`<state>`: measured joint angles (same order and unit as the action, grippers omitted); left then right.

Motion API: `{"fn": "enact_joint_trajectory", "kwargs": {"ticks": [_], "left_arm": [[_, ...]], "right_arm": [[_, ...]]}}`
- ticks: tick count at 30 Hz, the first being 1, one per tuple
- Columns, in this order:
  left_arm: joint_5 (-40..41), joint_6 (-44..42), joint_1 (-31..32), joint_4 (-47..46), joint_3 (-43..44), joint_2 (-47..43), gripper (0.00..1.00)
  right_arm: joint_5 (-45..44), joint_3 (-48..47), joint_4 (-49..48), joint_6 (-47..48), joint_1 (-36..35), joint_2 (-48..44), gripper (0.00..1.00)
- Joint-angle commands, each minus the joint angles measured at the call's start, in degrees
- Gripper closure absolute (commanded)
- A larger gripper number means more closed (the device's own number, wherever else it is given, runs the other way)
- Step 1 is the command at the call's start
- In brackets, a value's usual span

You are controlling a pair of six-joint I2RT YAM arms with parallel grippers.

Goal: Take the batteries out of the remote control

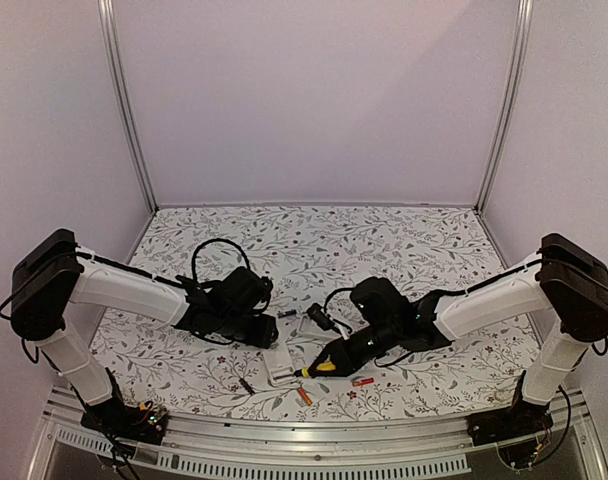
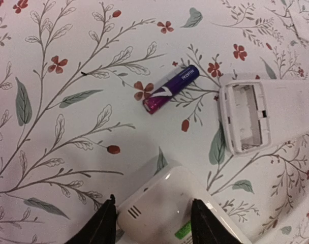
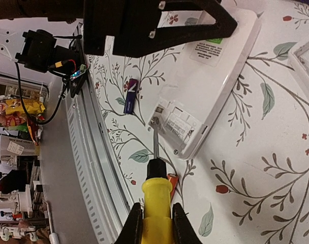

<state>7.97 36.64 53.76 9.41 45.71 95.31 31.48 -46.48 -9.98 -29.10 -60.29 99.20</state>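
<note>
The screwdriver (image 3: 157, 201) tip meets the remote's (image 3: 220, 76) open battery compartment (image 3: 177, 124) edge.

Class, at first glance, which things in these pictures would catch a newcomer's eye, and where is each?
The yellow-handled screwdriver in the right claw stands out, its tip at the open battery bay of the white remote that the left claw grips. A purple battery lies loose on the flowered table, near a second remote with an empty bay.

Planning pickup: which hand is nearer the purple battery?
Left. Left hand, gripping the remote, is beside the purple battery; right hand, holding the screwdriver, sits beyond the remote.
</note>
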Motion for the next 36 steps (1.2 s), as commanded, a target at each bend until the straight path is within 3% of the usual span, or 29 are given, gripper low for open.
{"fn": "enact_joint_trajectory", "kwargs": {"ticks": [1, 5, 12, 16, 24, 29, 36], "left_arm": [[0.0, -0.7, 1.2, 7.7, -0.7, 2.7, 0.51], [0.9, -1.0, 1.1, 8.0, 0.3, 1.3, 0.45], [2.1, -3.1, 0.3, 9.2, 5.4, -3.9, 0.21], [1.6, -5.6, -1.3, 8.7, 6.8, -9.7, 0.15], [-7.5, -5.8, -11.5, 2.9, 0.5, -19.8, 0.13], [-8.8, -5.2, -13.8, 2.7, -2.2, -21.9, 0.13], [-9.6, -4.2, -15.0, 1.3, -4.3, -22.6, 0.12]], "right_arm": [[1.8, -0.1, -3.3, 0.0, -0.1, -0.1, 1.0], [-2.3, 1.0, -3.7, -0.1, 0.0, -4.0, 1.0], [-12.1, 6.2, -3.7, -1.1, 3.0, -14.3, 1.0], [-13.2, 10.1, -3.6, -2.2, 5.5, -17.6, 1.0], [-12.0, 13.5, -6.6, -4.2, 5.8, -14.5, 1.0], [-11.2, 13.2, -7.3, -4.5, 5.8, -11.8, 1.0], [-11.2, 12.6, -6.8, -4.3, 5.8, -9.9, 0.79]]}}
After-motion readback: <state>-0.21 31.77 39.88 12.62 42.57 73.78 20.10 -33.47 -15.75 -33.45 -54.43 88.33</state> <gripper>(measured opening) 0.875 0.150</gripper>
